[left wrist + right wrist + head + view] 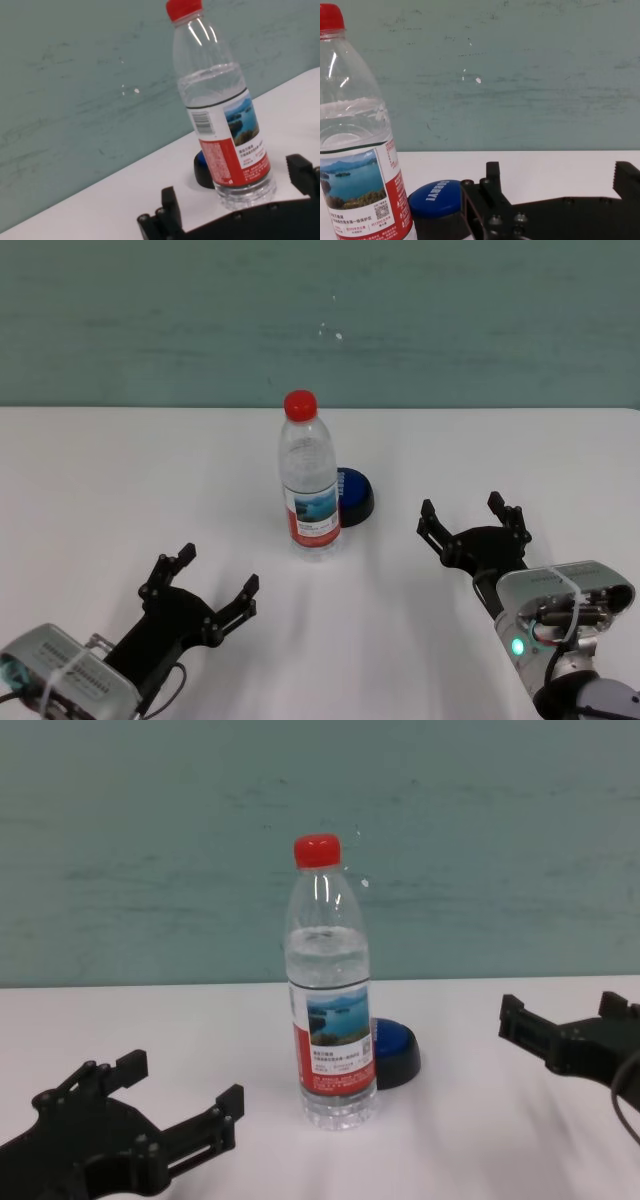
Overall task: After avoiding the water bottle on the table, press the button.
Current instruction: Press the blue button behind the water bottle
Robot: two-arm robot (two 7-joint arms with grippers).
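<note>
The water bottle (pixel 308 480) stands upright in the middle of the white table (pixel 120 490), with a red cap and a red-and-white lake label. It also shows in the chest view (pixel 330 990), the left wrist view (pixel 222 107) and the right wrist view (pixel 355 145). The blue button (pixel 354 495) on its black base sits just behind and right of the bottle, partly hidden by it; it also shows in the chest view (pixel 396 1048) and the right wrist view (pixel 437 199). My left gripper (pixel 212 578) is open at the near left. My right gripper (pixel 472 512) is open, right of the button.
A teal wall (pixel 320 320) rises behind the table's far edge. White tabletop surrounds the bottle and button on both sides.
</note>
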